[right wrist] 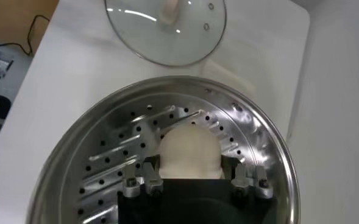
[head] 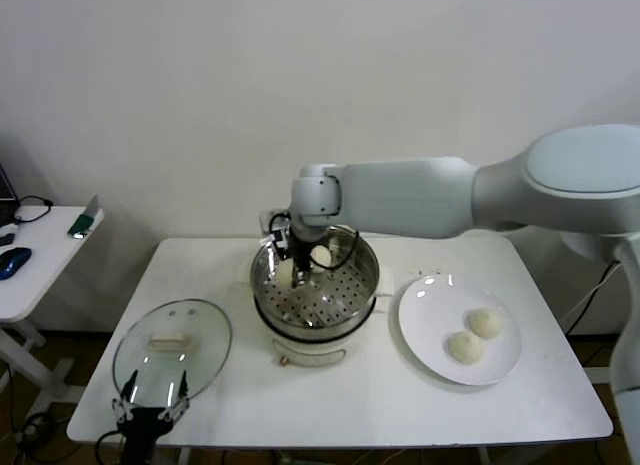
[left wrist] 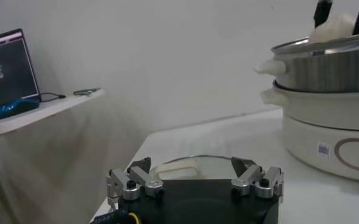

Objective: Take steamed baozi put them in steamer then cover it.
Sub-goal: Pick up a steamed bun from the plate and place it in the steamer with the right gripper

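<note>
The steel steamer (head: 340,305) stands mid-table on its cream base. My right gripper (head: 297,273) hangs over its back left part, shut on a steamed baozi (right wrist: 189,149) just above the perforated tray (right wrist: 112,164). From the left wrist view that baozi (left wrist: 333,27) shows above the steamer's (left wrist: 325,73) rim. Another baozi (head: 322,255) lies in the steamer at the back. Two more baozi (head: 485,323) (head: 463,347) sit on the white plate (head: 425,315). The glass cover (head: 172,350) lies flat at the front left. My left gripper (head: 152,397) waits open at its near edge.
A side table (head: 40,255) with a blue mouse stands off to the left. Past the cover (right wrist: 165,27) lies the main table's left edge. The wall rises close behind the steamer.
</note>
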Available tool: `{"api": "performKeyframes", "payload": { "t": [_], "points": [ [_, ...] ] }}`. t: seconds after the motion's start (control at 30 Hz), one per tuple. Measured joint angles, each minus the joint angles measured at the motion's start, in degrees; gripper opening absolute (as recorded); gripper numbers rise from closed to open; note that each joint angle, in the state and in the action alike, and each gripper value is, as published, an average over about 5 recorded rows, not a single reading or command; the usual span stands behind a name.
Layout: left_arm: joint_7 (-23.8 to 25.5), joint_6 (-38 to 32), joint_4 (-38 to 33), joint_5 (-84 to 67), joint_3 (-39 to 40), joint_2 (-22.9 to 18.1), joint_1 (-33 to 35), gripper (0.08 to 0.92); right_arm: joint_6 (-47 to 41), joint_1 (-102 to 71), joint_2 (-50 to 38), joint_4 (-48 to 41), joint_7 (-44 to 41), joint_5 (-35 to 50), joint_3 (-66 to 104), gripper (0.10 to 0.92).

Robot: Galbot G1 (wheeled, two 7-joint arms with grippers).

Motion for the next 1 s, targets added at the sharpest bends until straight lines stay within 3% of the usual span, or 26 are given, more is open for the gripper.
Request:
{"api": "performKeyframes", "payload": {
  "t": [0.6,0.87,1.0],
  "points": [
    [-0.08,-0.58,0.66,0.12,-0.09,0.02,-0.44,0.823,0.05,-3.87,3.18,-6.06,0.66,-1.99,-0.08,0.670],
    [-0.08,-0.56,0.67,0.10,-0.10,0.01,-0.58,0.823,0.88,-4.22,3.02,-6.49,0.49,-2.45,-0.16,0.808],
    [-0.08,-0.46,0.52,0.10,-0.07,-0.03,-0.62,0.823,1.50,-3.82,2.45,-6.05,-0.02,-2.46,0.06,0.821]
  ]
}}
